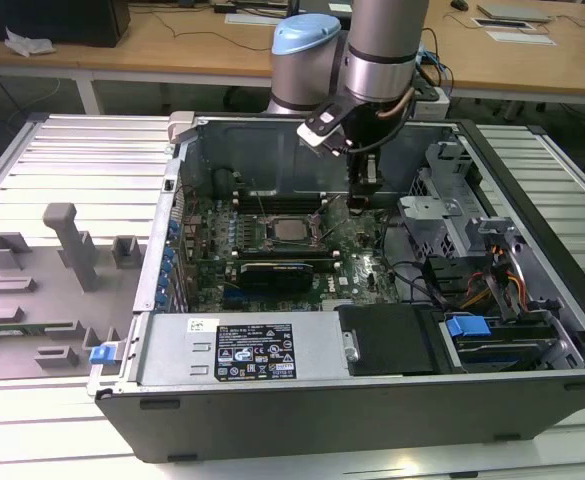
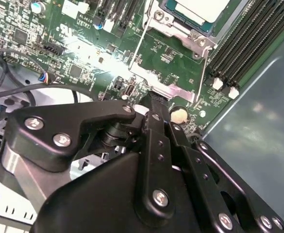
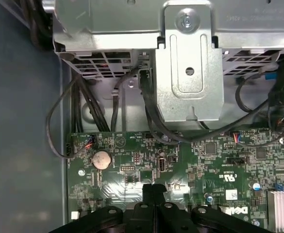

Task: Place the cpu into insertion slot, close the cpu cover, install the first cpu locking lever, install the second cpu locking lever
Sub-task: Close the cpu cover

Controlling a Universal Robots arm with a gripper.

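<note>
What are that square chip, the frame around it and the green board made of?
The cpu looks topped with matte, pale grey metal. The cpu cover seems bare steel or similar: silvery, with bright glints. The circuit board is probably lacquered laminate, since its green surface throws glossy glare.

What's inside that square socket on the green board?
The cpu, silvery top up, framed by the metal cover. Whatever lies under the cpu is covered and cannot be seen.
</note>
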